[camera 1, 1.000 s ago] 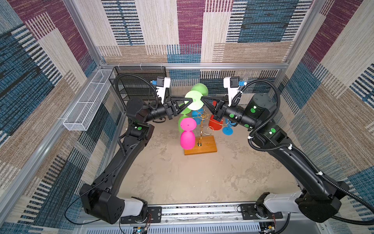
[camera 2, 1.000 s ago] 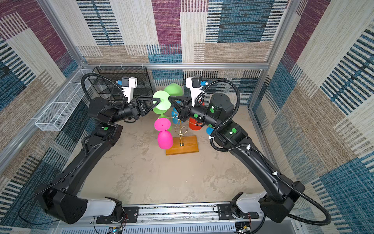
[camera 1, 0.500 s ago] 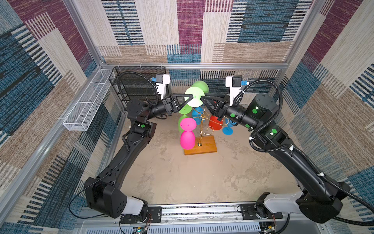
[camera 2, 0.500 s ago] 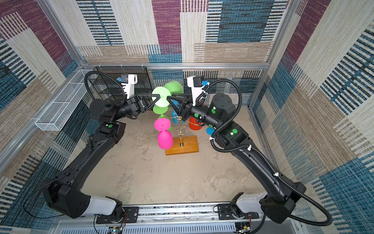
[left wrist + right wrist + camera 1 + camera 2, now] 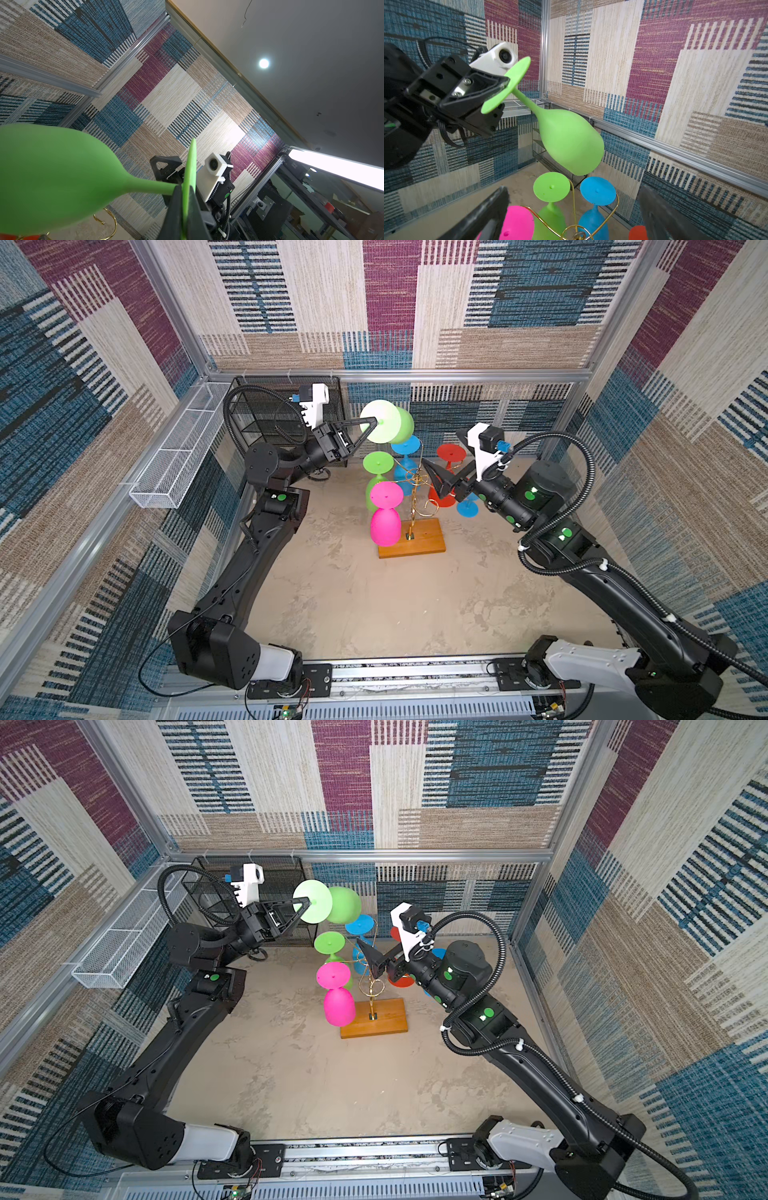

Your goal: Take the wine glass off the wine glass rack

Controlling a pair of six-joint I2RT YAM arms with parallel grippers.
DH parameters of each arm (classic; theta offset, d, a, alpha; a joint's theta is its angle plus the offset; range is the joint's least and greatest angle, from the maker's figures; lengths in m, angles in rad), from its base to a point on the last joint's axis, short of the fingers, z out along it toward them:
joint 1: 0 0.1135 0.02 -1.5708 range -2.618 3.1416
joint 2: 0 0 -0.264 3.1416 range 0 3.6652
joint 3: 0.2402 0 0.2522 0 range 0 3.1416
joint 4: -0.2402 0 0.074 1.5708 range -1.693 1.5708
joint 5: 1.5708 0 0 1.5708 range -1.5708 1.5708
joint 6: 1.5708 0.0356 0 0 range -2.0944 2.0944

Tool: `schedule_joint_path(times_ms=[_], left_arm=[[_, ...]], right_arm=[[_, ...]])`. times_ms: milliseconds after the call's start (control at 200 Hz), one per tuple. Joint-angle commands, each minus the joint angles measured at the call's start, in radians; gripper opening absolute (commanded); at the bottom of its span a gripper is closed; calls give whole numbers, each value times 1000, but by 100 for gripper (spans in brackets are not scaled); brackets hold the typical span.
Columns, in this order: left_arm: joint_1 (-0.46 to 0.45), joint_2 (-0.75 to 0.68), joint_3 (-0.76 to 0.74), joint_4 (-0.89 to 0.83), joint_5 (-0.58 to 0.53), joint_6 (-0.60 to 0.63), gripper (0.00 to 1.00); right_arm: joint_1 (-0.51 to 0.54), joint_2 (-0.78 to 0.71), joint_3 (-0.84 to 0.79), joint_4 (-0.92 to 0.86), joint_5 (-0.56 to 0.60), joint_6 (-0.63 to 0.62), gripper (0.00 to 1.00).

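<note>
Right wrist view gives the clearest look at the light green wine glass (image 5: 566, 141). The left hand (image 5: 500, 91) is clamped on its flat foot disc, one finger on each face. The stem and bowl stick out sideways, the bowl drooping a little. In both top views the glass hangs in the air above and behind the wine glass rack (image 5: 419, 542), touching none of its gold wire. The right hand (image 5: 434, 479) sits just beside the top of the rack with its jaws spread wide and nothing between them.

The glass is opaque and matte, so it is probably moulded plastic: light, stiff and not brittle. The smooth, thin disc is a small surface to pinch. With the bowl's weight carried far out from the grip, I judge the glass could swivel or slide between the fingers if swung quickly. A hold on the stem just below the foot would probably be steadier.

A pink glass (image 5: 385, 526), a green one (image 5: 377, 464), a blue one (image 5: 405, 445) and a red one (image 5: 451, 454) hang upside down on the rack, close under the raised bowl. The rack stands on the worktop (image 5: 374, 605).
</note>
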Motion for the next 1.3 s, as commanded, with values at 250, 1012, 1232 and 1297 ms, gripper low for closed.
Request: schedule_joint_path(times_ms=[250,1012,1232,1297], left_arm=[[6,-20,2,70,-22,-97,0],[9,-35,-31,128,-38,-164,0],[10,-35,-37,140,-40,-179,0],[12,-35,-38,144,-40,-183,0]], right_arm=[[1,151,31,221,-118,-225,99],[1,403,243,296,-103,-217,99],[1,439,280,290,-81,-216,97],[1,439,278,290,-84,-214,95]])
